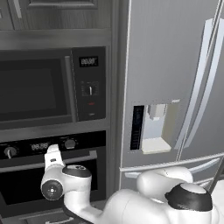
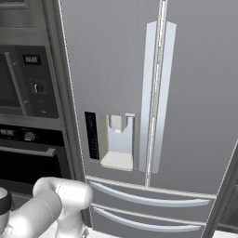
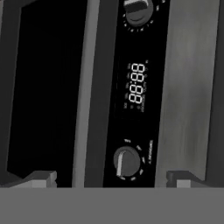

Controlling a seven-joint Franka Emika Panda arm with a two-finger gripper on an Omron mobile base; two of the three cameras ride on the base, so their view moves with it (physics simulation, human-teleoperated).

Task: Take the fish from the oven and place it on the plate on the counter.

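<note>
The black oven is built into the wall at the lower left, and its door is shut. Its silver bar handle runs under the knobs and the display. My gripper points at the control panel just above the handle. The hand view is rolled sideways, so the handle stands upright beside the dark door window, with the display and a knob to its right. My gripper is open and holds nothing. The fish is hidden. The plate and the counter are out of view.
A dark-windowed microwave sits above the oven. To the right stands a tall steel fridge with a water dispenser and long handles. Wood cabinet doors run along the top.
</note>
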